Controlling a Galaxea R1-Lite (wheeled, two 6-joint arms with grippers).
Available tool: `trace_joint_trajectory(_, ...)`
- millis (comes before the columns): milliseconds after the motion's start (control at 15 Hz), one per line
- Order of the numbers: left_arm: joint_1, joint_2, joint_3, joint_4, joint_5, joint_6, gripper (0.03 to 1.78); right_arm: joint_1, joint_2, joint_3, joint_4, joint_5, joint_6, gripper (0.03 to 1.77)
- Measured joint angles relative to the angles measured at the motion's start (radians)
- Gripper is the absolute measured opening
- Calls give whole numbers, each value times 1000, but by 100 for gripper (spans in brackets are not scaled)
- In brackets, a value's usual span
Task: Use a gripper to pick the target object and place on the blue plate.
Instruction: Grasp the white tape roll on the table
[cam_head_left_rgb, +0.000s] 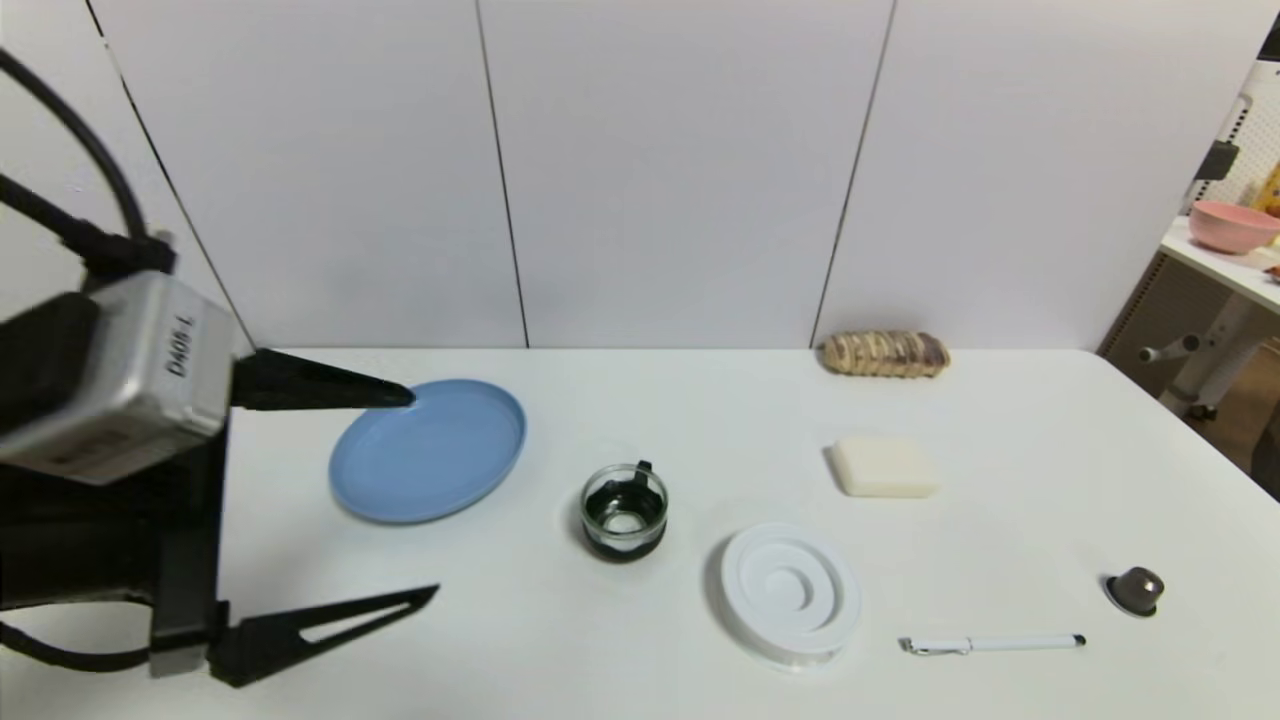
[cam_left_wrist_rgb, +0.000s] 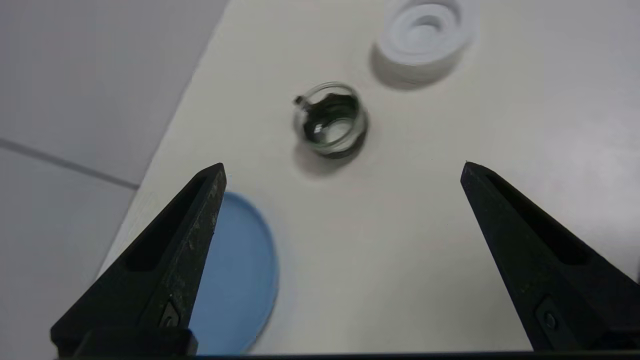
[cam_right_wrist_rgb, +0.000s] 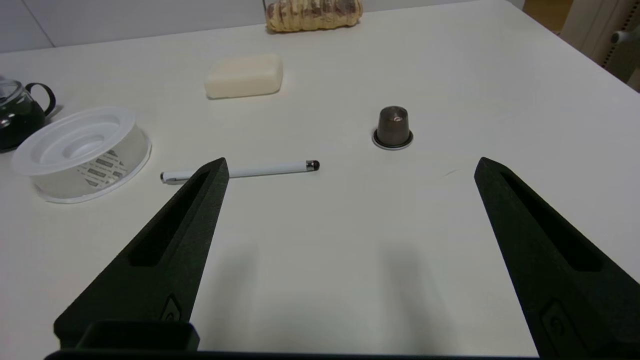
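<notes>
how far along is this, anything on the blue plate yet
Nothing looks done: the blue plate is bare. The left hand hangs open beside the plate and holds nothing; the right hand is open too, low over the table near the pen. The glass pot, soap bar and capsule lie untouched. Picking and placing remain.

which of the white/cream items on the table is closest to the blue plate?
The white plastic spool, front and centre beside the glass pot. The cream soap bar and white pen both lie farther right of the blue plate.
</notes>
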Motion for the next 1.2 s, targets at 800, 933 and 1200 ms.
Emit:
trace_joint_trajectory(800,-290,425,-266,20,14,26,169,0,0,0,0,0,0,170)
trace_joint_trajectory(933,-302,478,-301,20,54,24,169,1,0,0,0,0,0,170)
trace_joint_trajectory(1200,-340,592,-367,21,126,18,169,0,0,0,0,0,0,170)
